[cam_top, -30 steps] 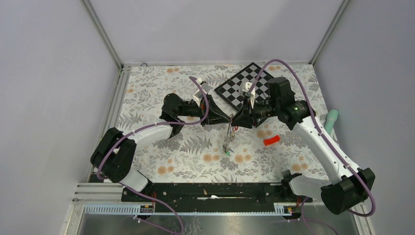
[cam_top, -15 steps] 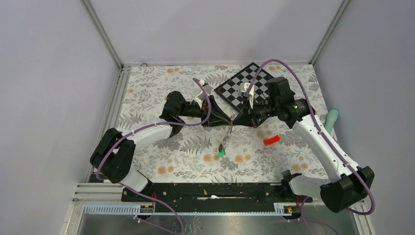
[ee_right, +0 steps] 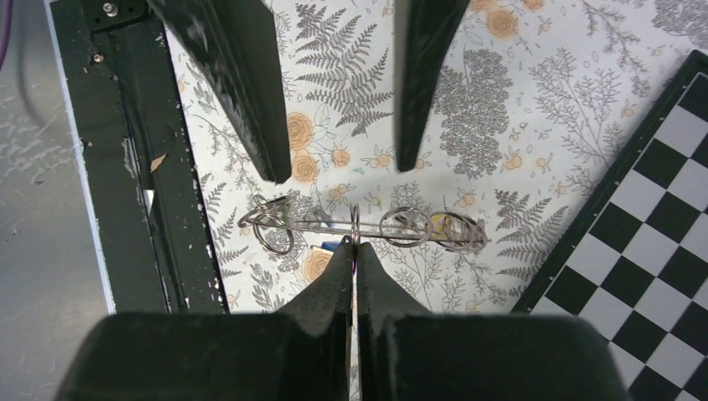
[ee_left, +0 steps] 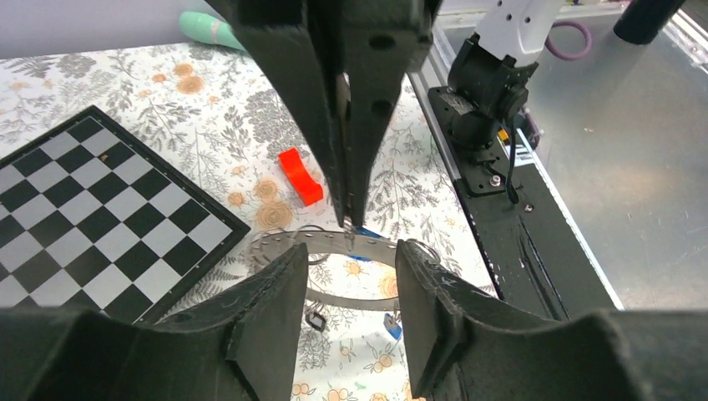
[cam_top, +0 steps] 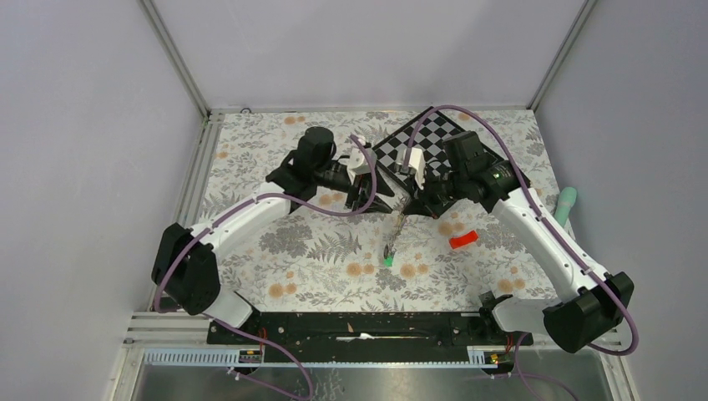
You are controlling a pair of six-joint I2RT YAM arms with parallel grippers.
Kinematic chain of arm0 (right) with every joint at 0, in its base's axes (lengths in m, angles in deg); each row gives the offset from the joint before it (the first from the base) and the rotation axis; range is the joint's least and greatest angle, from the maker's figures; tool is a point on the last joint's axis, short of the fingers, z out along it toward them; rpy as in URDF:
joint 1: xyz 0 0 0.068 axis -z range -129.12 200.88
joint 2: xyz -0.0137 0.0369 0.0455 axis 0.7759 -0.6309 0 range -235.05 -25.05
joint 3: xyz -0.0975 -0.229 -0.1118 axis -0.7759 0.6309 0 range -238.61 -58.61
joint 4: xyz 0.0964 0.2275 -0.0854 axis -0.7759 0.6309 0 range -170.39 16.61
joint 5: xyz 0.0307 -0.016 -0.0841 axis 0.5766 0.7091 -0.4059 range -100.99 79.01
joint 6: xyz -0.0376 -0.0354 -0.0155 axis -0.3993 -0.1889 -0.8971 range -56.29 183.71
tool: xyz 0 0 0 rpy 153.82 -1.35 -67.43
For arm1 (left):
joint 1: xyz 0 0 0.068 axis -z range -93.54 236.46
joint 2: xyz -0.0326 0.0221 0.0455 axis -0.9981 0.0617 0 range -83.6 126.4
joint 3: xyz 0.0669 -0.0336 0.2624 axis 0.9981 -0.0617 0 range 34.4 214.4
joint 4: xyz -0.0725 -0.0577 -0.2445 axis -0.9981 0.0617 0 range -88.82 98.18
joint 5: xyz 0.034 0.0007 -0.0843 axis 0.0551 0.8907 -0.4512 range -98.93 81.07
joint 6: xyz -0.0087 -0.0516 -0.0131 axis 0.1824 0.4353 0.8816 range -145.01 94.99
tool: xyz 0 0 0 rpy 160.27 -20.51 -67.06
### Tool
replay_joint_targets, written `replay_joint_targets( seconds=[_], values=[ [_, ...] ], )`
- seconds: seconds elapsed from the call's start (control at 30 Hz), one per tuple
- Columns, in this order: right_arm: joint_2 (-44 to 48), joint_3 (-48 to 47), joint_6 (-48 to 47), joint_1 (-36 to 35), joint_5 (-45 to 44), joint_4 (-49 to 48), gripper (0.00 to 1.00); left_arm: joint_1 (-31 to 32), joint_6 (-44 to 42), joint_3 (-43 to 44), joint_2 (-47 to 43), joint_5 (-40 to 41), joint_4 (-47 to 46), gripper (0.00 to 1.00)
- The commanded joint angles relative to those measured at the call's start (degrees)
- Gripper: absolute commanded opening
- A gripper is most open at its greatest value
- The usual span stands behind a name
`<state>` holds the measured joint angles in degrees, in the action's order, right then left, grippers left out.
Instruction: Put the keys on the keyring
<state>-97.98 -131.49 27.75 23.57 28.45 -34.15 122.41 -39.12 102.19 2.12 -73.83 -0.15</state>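
Both jaws of the right gripper [ee_right: 355,251] are pressed onto the keyring [ee_left: 376,249], which is held above the table [cam_top: 317,267] with keys [cam_top: 390,249] hung beneath. The left gripper [ee_left: 349,261] is spread just beside it.

Right pincer [ee_left: 348,219] grips keyring [ee_left: 288,243] beyond parted left pincer [ee_left: 347,266].

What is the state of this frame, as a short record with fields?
left gripper: open, facing the keyring, apart from it
right gripper: shut on the keyring
keys: dangling under the keyring, green tag lowest
red block: lying right of the keys
chequered board: lying behind the grippers
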Motion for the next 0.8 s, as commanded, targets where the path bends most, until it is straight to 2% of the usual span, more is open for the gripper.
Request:
replay_joint_targets(
  seconds=[0.0,0.23,0.77],
  values=[
    [0.4,-4.2,-1.0,-0.8,-0.9,0.1,0.00,1.7,-7.2,2.1,1.1,-1.3,4.0,0.46],
    [0.8,-2.7,-0.8,-1.0,-0.6,-0.4,0.00,3.5,-6.4,4.6,4.2,-0.9,4.1,0.40],
    [1.9,-0.8,-1.0,-1.0,0.5,-0.6,0.00,3.5,-3.6,4.4,4.6,-0.3,1.8,0.24]
  ],
)
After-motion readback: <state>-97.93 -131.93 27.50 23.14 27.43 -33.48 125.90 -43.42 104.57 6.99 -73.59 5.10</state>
